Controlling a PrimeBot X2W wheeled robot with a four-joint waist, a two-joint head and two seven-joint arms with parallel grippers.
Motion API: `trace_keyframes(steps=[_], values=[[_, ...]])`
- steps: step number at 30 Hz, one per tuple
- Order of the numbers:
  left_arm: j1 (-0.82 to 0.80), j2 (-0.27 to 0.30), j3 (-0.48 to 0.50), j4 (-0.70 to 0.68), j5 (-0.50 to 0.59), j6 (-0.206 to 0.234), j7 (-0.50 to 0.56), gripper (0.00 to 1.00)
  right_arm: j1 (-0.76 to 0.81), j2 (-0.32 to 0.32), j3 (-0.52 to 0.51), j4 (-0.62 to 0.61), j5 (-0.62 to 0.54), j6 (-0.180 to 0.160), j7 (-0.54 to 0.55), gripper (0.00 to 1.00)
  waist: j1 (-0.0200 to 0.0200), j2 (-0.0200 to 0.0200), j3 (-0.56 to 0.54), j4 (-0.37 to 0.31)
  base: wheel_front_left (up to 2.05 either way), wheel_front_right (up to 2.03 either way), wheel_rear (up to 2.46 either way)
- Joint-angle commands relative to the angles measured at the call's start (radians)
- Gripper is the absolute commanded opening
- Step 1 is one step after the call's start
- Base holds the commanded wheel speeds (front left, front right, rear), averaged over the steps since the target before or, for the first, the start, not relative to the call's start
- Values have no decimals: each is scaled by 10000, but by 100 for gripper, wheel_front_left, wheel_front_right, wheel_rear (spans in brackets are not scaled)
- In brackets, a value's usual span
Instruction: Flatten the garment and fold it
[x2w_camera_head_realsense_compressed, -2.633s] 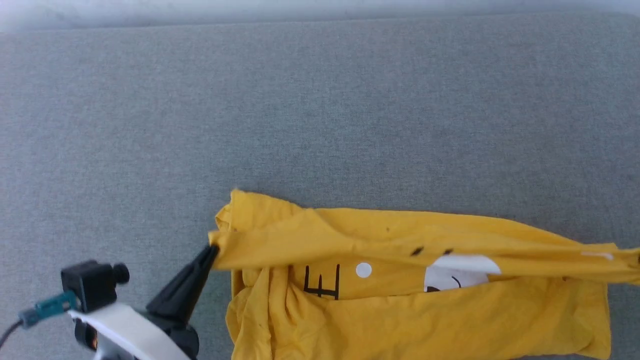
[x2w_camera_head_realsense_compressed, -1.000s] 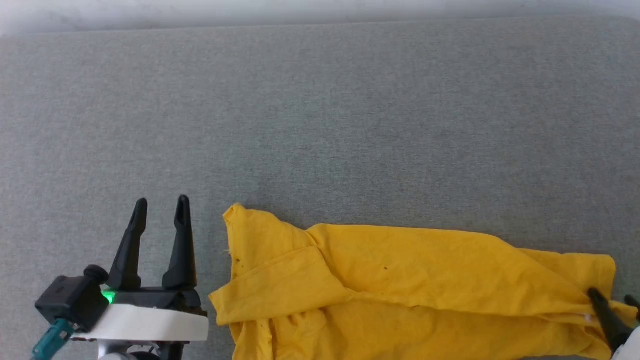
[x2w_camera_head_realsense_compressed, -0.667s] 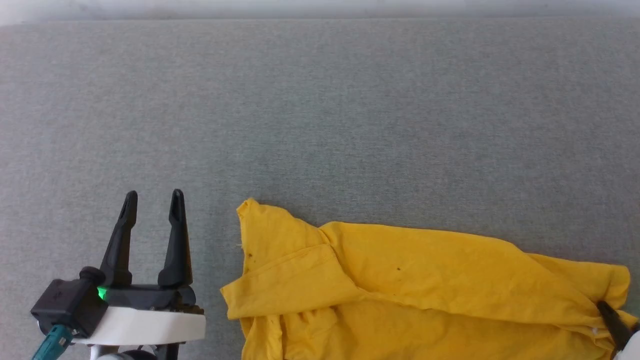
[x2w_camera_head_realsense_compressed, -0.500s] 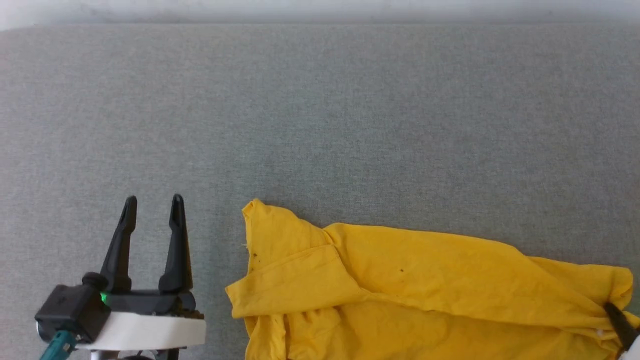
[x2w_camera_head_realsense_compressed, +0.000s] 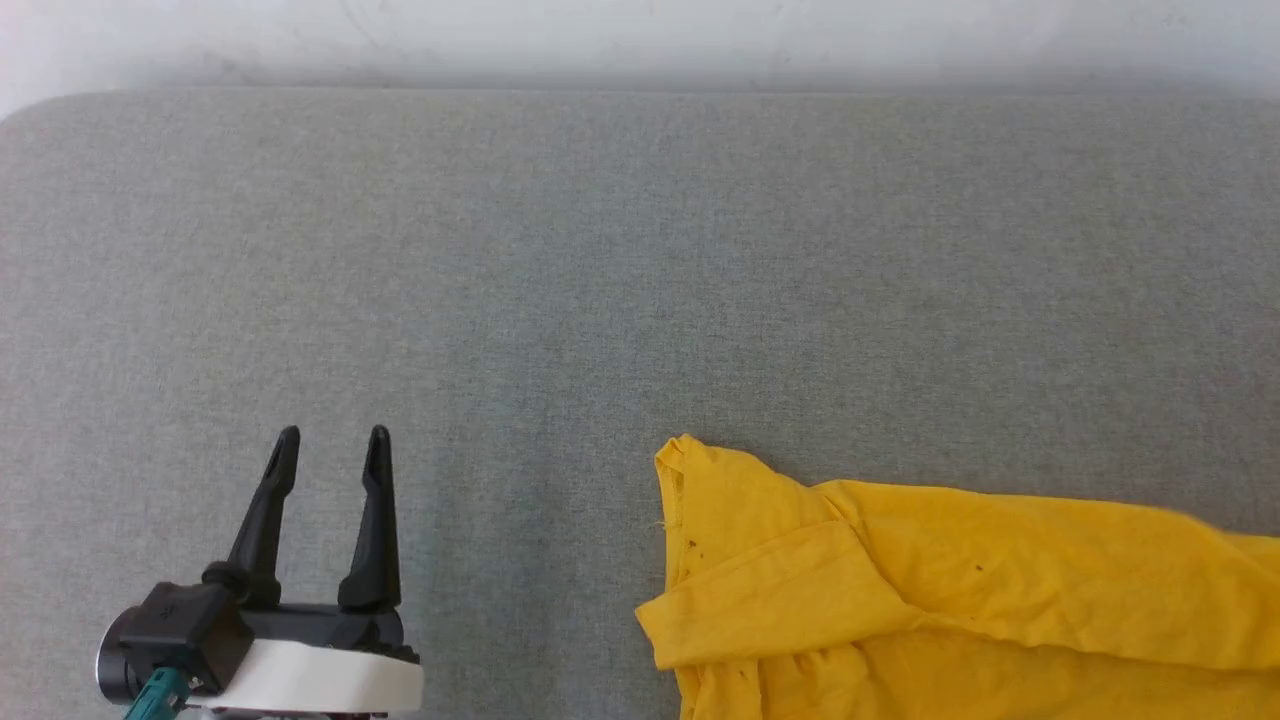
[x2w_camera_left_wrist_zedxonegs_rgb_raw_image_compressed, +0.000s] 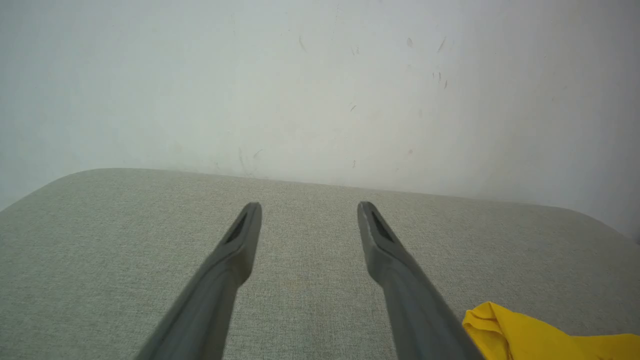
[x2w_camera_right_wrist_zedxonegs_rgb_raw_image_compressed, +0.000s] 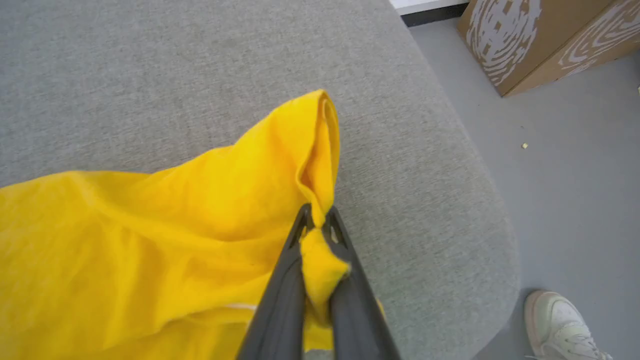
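Observation:
The garment (x2w_camera_head_realsense_compressed: 960, 600), a mustard-yellow T-shirt with its plain side up, lies rumpled at the lower right of the head view and runs off the right and bottom edges. In the right wrist view my right gripper (x2w_camera_right_wrist_zedxonegs_rgb_raw_image_compressed: 316, 220) is shut on a bunched yellow edge of the garment (x2w_camera_right_wrist_zedxonegs_rgb_raw_image_compressed: 150, 220), a little above the grey cushion. My left gripper (x2w_camera_head_realsense_compressed: 330, 455) stands open over bare cushion, well to the left of the garment, nothing between its fingers. The left wrist view shows my left gripper (x2w_camera_left_wrist_zedxonegs_rgb_raw_image_compressed: 309, 215) open, with a corner of the garment (x2w_camera_left_wrist_zedxonegs_rgb_raw_image_compressed: 505, 330) at the lower right.
The grey fabric cushion (x2w_camera_head_realsense_compressed: 620, 280) spreads wide behind and left of the garment, ending at a pale wall (x2w_camera_head_realsense_compressed: 640, 40). In the right wrist view the cushion's rounded edge (x2w_camera_right_wrist_zedxonegs_rgb_raw_image_compressed: 480, 210) drops to the floor, where a cardboard box (x2w_camera_right_wrist_zedxonegs_rgb_raw_image_compressed: 540, 35) and a person's shoe (x2w_camera_right_wrist_zedxonegs_rgb_raw_image_compressed: 560, 325) show.
The left gripper let go of the garment's left edge and opened. The right gripper shut on the right end. The garment now lies further right in the head view, which has itself shifted.

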Motion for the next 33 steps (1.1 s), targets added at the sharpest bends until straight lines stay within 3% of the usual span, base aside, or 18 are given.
trace_keyframes(steps=[1,10,17,25,33], values=[[122,-83,60,62,69,-68,-47,100,-66,165,220,-114,167,-21,59,0,0,-1,-44,-50,0,0,0],[143,-329,54,348,25,-358,-47,100,338,1295,3505,-2499,2542,-21,1683,0,0,-1,-180,-219,0,0,0],[6,-458,11,482,1,-536,-47,100,26,1267,5663,-3945,2905,-21,2388,0,0,-1,-144,-103,0,0,0],[-187,-665,42,602,-65,-701,-47,100,-1085,1005,7333,-4117,2917,-21,2664,0,0,-1,102,212,0,0,0],[-426,-1005,4,796,-27,-894,-47,100,-2095,1051,8988,-3377,2656,-21,2922,0,0,-1,244,480,0,0,0]])
